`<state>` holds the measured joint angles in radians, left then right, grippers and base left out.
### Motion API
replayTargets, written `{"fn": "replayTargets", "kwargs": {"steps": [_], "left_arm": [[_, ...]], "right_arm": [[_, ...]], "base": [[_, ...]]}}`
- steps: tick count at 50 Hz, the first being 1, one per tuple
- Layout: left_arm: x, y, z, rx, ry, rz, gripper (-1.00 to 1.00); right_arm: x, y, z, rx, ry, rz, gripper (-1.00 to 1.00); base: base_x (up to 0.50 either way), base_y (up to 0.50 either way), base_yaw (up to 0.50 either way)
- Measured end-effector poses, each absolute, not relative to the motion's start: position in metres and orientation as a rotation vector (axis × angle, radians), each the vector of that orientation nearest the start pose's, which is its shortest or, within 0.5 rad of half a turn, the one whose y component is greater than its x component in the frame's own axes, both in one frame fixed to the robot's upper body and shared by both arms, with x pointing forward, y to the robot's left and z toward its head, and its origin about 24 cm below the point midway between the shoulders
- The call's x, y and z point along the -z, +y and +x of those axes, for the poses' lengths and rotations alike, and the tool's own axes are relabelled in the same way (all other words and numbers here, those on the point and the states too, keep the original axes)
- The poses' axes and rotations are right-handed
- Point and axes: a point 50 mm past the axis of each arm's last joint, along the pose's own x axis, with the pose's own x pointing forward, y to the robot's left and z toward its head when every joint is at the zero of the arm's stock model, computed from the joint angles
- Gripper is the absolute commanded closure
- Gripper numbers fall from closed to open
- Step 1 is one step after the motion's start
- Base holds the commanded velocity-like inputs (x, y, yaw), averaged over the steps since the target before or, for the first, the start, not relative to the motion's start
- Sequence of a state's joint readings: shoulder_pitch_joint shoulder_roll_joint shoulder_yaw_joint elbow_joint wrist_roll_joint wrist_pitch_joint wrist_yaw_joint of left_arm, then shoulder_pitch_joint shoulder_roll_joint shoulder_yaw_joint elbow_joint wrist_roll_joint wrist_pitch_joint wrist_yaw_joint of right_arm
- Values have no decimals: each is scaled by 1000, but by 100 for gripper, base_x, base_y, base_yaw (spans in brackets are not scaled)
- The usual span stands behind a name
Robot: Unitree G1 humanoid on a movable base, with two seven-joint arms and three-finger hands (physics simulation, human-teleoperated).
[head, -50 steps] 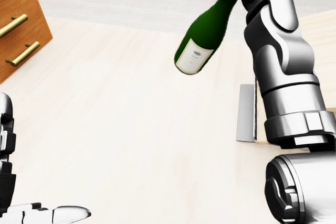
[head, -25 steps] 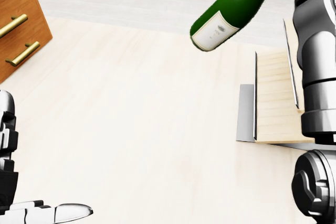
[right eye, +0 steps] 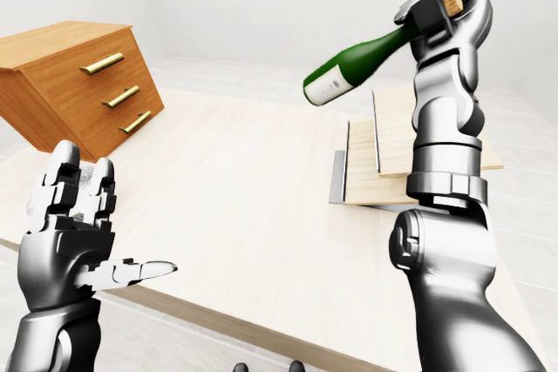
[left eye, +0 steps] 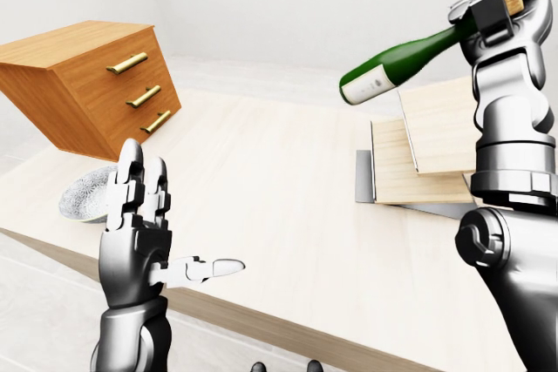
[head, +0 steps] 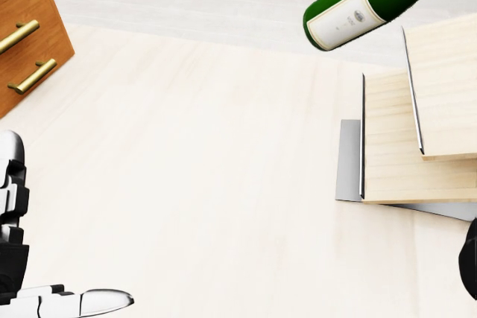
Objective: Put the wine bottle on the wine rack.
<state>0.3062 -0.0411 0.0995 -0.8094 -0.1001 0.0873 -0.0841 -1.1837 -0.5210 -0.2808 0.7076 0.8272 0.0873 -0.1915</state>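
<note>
A green wine bottle [left eye: 397, 64] with a white label hangs in the air, tilted with its base down to the left and its corked neck up to the right. My right hand [right eye: 443, 6] is shut on the neck, high at the upper right of the eye views. Below the bottle, the wine rack [head: 417, 121] of stepped light-wood panels on a grey base lies on the table at the right. My left hand [left eye: 144, 215] stands open, fingers up, at the lower left, far from the bottle.
A wooden drawer chest [left eye: 96, 84] with brass handles stands at the upper left of the light wooden table [left eye: 261, 198]. A patterned glass bowl [left eye: 87, 198] sits beside it, partly behind my left hand. The table's near edge runs along the bottom of the eye views.
My right arm has lifted the bottle up and to the right, leaving the head view and uncovering the rack. The bottle now lies flatter. The left hand stays put.
</note>
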Motion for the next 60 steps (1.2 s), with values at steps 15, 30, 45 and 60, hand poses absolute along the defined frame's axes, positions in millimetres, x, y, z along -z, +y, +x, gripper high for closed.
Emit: {"fn": "replayTargets", "kwargs": {"steps": [15, 30, 45, 60], "left_arm": [[-157, 176, 170, -72, -448, -36, -100], [-158, 175, 171, -71, -456, -39, -100], [-159, 173, 172, -67, -459, -42, -100], [-160, 172, 172, -66, -468, -43, -100]], "right_arm": [[-309, -293, 382, 258, -461, 708, 100], [-301, -320, 373, 325, -454, 770, 100], [-309, -338, 348, 349, -541, 901, 100], [-309, -352, 331, 358, -568, 969, 100]], "base": [[0, 0, 0], [0, 0, 0], [0, 0, 0], [0, 0, 0]]}}
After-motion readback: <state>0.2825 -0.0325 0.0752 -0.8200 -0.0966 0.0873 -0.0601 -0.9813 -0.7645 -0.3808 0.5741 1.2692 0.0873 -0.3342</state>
